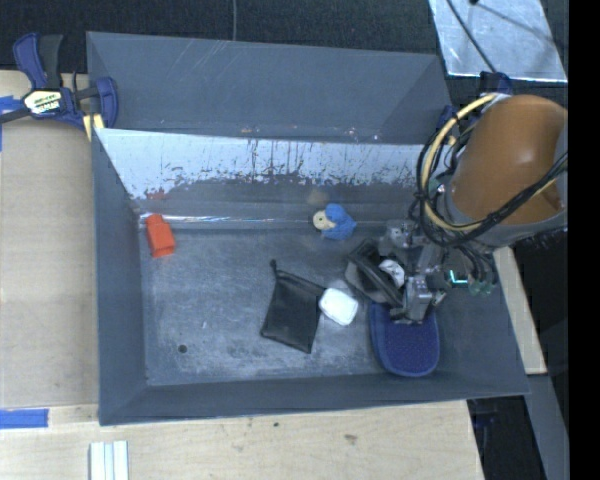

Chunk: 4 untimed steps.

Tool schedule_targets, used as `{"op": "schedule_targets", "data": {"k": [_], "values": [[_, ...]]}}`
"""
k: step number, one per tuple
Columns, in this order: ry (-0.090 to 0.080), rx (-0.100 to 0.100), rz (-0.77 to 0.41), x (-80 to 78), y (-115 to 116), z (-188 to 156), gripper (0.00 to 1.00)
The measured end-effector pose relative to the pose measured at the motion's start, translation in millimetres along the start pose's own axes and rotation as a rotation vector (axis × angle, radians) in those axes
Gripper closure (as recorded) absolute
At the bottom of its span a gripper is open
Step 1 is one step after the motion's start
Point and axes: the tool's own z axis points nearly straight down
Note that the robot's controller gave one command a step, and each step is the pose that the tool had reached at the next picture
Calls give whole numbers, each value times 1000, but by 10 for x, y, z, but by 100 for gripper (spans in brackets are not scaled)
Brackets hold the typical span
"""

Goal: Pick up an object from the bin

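Hanging the tool (417, 306) low over the far end of the flat blue oval thing (408, 348) in the near right corner of the bin (120, 298), likely to grab it there, with no telling whether clenched or released.

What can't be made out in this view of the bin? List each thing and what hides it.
All in the camera view:
- Blue oval thing, front right: its far end lies under the gripper.
- Black thing beside the gripper: partly under the arm, kind unclear.
- Blue-and-tan thing by the back wall: too small to name.
- Bin: its right wall is covered by the arm.
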Motion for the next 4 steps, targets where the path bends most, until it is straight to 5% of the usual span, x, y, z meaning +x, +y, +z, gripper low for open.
{"op": "schedule_targets", "data": {"k": [1, 2, 3, 4], "values": [[-41, 3, 30, -218, 92, 613, 0], [-38, -5, 103, -545, -179, 789, 0], [-43, -3, 102, -550, -181, 780, 100], [-16, -9, 92, -795, -284, 850, 100]]}}
